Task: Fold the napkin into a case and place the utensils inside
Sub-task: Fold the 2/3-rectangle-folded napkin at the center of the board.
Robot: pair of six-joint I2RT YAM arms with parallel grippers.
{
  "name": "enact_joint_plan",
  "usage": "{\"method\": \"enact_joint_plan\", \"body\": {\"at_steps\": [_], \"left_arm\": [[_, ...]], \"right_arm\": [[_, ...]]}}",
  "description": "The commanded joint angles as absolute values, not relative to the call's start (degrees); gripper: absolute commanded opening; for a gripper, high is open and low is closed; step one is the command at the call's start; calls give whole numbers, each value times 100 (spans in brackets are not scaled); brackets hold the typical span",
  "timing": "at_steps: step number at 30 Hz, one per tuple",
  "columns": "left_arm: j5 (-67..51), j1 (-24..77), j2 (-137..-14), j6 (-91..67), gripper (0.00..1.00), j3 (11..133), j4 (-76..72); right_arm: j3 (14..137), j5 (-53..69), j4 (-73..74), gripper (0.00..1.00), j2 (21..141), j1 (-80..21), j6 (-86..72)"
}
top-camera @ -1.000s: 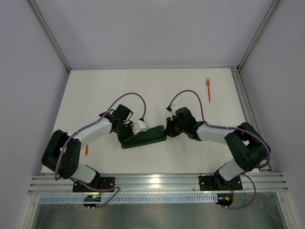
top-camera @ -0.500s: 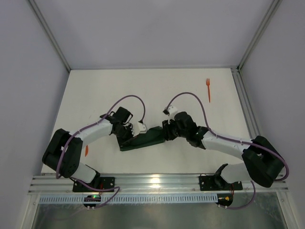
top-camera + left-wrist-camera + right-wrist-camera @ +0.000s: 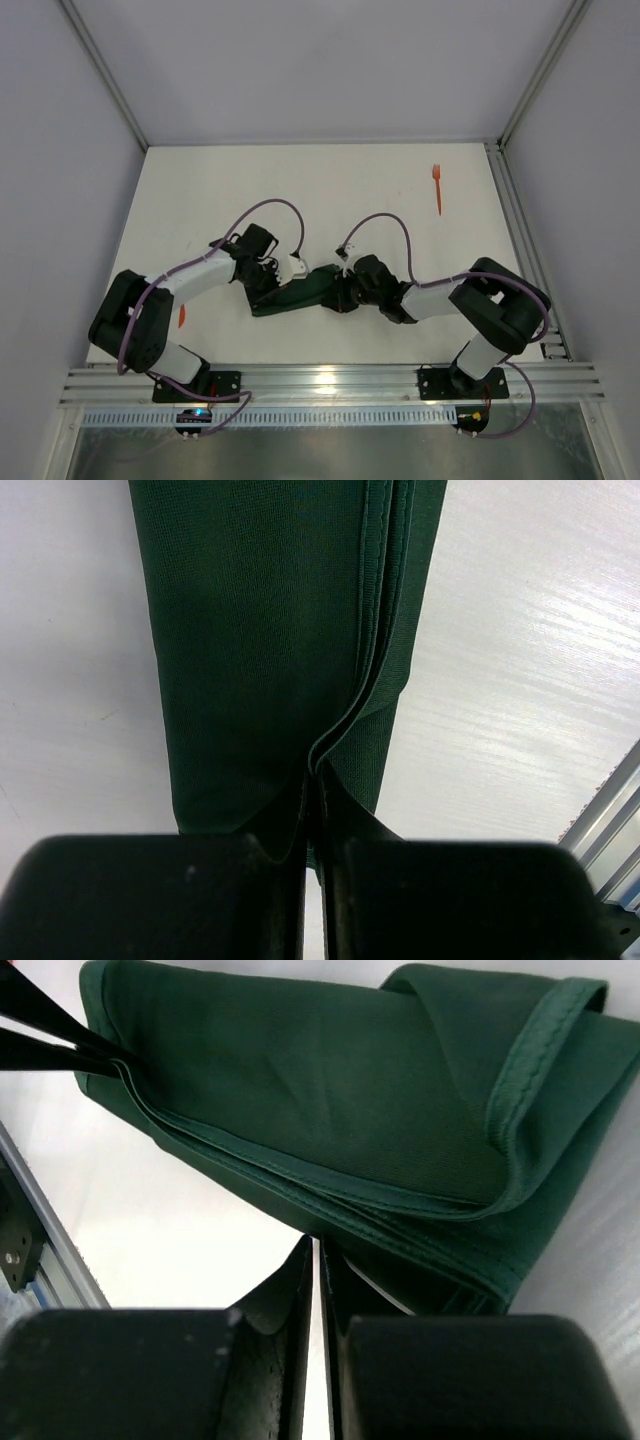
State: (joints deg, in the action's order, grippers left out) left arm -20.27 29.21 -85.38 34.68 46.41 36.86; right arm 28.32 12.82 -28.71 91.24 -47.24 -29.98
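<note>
One napkin [image 3: 305,290], folded to narrow strip, lay mid table [image 3: 200,195] between grippers. Left gripper [image 3: 315,778] clenched on its left end; right gripper [image 3: 318,1248] pinched its right edge. Fork [image 3: 437,188] lay far right, well apart; second utensil [image 3: 181,316] beside left arm [image 3: 195,270].

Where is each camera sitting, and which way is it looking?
Top external: high behind the robot, looking down at the table; shows the left arm, right arm, napkin and fork.
Left wrist: on the left arm, looking forward past the left hand, pinched on the napkin.
Right wrist: on the right arm, looking past the right hand at the napkin.
Shared: all three show the napkin.
</note>
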Motion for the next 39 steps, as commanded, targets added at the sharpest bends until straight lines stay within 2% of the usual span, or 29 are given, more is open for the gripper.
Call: {"method": "enact_joint_plan", "body": {"at_steps": [1, 23, 29, 33, 37, 39], "left_arm": [[-2127, 2900, -8446, 3401, 0, 4641, 3621], [-2452, 2900, -7656, 3630, 0, 4755, 3762], [-2391, 2909, -7725, 3718, 0, 4562, 3771], [-2312, 2971, -7945, 3797, 0, 4333, 3622], [-2285, 3058, -8086, 3841, 0, 4228, 3472], [-2303, 3076, -8138, 3858, 0, 4184, 3437]], "right_arm": [[2936, 1301, -3524, 9, 9412, -4728, -3375], [3981, 870, -3015, 5, 10494, -4324, -3823], [3946, 940, -3067, 5, 10486, -4342, -3850], [3824, 1221, -3163, 6, 10083, -4447, -3159], [3472, 1818, -3725, 14, 9415, -4649, -2103], [3340, 2109, -4112, 22, 9159, -4676, -1803]]}}
